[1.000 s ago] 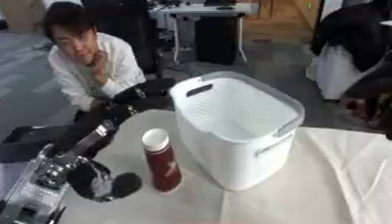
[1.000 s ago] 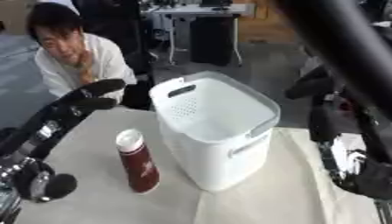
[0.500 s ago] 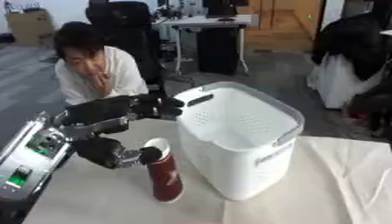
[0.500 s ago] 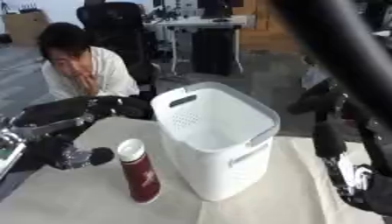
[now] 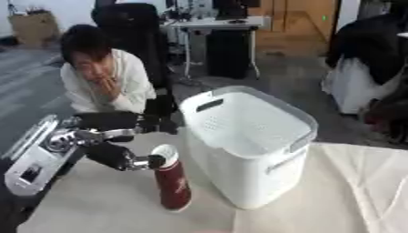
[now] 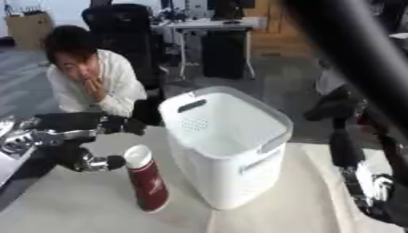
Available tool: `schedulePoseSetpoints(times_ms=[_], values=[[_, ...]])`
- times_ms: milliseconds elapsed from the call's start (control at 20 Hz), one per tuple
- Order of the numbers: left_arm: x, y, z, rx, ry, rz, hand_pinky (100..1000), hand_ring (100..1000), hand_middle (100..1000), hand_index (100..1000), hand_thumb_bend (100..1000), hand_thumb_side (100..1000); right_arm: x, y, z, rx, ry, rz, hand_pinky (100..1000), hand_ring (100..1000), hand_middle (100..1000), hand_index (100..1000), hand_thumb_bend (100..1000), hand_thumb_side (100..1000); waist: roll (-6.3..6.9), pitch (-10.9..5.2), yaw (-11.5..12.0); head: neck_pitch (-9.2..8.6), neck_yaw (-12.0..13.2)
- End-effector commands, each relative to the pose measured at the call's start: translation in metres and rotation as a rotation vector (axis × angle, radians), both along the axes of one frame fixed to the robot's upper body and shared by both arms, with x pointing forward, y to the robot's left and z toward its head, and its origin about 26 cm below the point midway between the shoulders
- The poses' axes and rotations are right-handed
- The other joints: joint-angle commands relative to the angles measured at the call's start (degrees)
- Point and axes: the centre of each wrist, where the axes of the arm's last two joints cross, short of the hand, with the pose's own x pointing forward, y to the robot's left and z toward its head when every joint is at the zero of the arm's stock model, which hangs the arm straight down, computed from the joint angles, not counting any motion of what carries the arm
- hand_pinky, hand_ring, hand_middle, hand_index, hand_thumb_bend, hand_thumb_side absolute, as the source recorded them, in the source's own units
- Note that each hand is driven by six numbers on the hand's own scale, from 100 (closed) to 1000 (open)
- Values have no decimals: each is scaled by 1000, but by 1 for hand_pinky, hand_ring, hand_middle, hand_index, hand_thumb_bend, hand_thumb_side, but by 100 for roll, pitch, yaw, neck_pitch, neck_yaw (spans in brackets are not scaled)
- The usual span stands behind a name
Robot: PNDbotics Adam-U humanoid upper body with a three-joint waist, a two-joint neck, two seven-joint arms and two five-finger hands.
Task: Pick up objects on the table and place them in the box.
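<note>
Left eye view: the robot's left hand (image 5: pixel 119 136), black with silver joints, sits at centre left of the frame, its upper fingers (image 5: pixel 151 123) extended above the white cap of a dark red cylindrical bottle (image 5: pixel 171 182) and its thumb (image 5: pixel 147 161) at the cap's left side. The hand is spread around the cap; whether it already touches is unclear. The bottle stands upright, lower centre, on the cream-cloth-covered counter (image 5: pixel 95 209), just beside the left wall of the tall white perforated plastic box (image 5: pixel 251 145), which appears empty.

Risk, as a judgement: the bottle is tall and narrow, so a sideways nudge from the thumb before the fingers close could tip it against the box or onto the cloth; a grasp taken only at the cap may let it swing on lifting.

The left forearm enters from the lower left, wrist bent so the palm faces right. In the right eye view, the right hand (image 6: pixel 370 189) hangs at the lower right, its fingers indistinct.
</note>
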Motion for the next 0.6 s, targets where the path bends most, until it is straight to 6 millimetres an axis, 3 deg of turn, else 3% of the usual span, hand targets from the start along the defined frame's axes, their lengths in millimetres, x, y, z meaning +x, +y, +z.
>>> schedulePoseSetpoints(times_ms=[50,600], values=[[0,10,3,50,-2,-3,1000,1000,1000,1000,334,1000,-2,1,4,2,-16,8,242,537,542,668,100,863,-8,-39,5,-63,70],[9,25,-7,120,36,118,1000,1000,1000,1000,355,1000,-2,1,4,-10,-9,14,246,540,545,670,100,869,-20,-37,1,-80,181]])
